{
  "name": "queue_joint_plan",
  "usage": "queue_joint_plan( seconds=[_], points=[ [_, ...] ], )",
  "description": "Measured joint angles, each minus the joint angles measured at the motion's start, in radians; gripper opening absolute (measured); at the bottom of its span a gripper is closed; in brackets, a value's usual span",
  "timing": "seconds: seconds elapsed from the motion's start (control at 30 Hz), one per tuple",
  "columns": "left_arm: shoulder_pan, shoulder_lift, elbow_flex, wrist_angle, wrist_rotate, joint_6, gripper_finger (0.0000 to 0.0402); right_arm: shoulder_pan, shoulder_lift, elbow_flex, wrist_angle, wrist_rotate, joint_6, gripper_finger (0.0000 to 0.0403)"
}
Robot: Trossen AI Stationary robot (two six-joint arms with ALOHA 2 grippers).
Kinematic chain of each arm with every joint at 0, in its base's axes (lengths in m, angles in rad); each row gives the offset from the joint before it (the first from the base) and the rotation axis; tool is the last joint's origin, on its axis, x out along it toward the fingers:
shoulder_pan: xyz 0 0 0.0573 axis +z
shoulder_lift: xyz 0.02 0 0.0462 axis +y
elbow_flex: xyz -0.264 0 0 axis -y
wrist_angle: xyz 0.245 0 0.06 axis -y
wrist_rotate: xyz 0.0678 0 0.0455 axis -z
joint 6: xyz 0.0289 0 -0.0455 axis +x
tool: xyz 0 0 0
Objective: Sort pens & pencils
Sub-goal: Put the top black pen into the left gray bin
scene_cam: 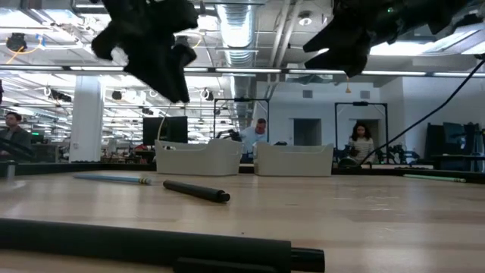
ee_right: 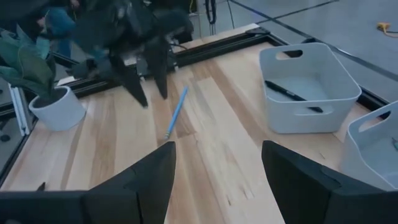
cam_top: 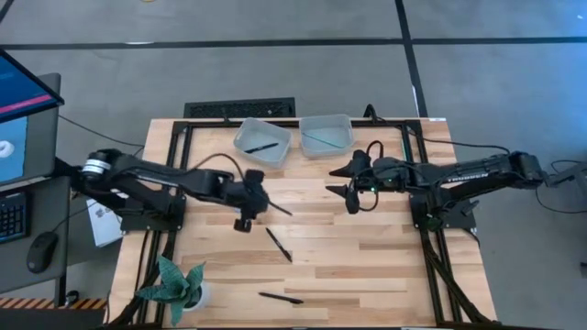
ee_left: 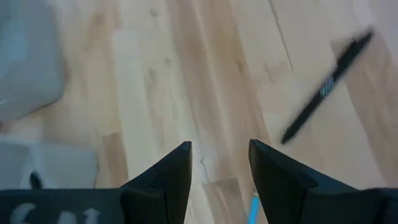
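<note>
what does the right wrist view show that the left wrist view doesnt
Only the right wrist view shows the left gripper from outside, open above the table, the potted plant, and a black stick lying inside the grey bin.

Only the left wrist view shows a whole black stick lying loose on the bare wooden table.

Both show the pale teal-blue stick on the wood near the left gripper; in the left wrist view only its tip peeks out beside the fingers.

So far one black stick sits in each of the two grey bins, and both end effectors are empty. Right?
Not quite. In the high view the left bin holds a black stick, but the right bin holds a teal one. Both end effectors, left and right, are empty.
</note>
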Motion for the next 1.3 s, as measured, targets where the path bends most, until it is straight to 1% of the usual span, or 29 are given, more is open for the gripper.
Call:
queue_joint_plan(
  seconds=[0.2,0.3,0.4,0.47,0.57,1.17,1.3],
  points=[
    [-0.007,0.095,0.0,0.089,0.0,0.131,0.0152,0.0,0.0,0.0,-0.001,0.0,0.0,0.026],
    [-0.008,0.124,0.0,0.149,0.002,0.153,0.0152,0.0,0.0,0.0,-0.002,0.0,0.0,0.026],
    [-0.021,0.147,0.001,0.211,0.048,0.153,0.0152,0.0,0.0,0.0,-0.002,-0.001,0.0,0.026],
    [-0.04,0.163,0.001,0.238,0.082,0.178,0.0152,0.0,0.0,0.0,-0.002,0.0,0.0,0.026],
    [-0.067,0.19,0.002,0.245,0.086,0.217,0.0152,0.0,0.0,0.0,-0.002,-0.001,0.0,0.026],
    [-0.141,0.322,0.001,0.244,0.1,0.218,0.0152,0.001,0.0,0.001,-0.006,-0.001,0.002,0.026],
    [-0.15,0.362,0.0,0.24,0.132,0.218,0.0152,0.001,0.0,0.001,-0.006,-0.001,0.002,0.026]
  ],
)
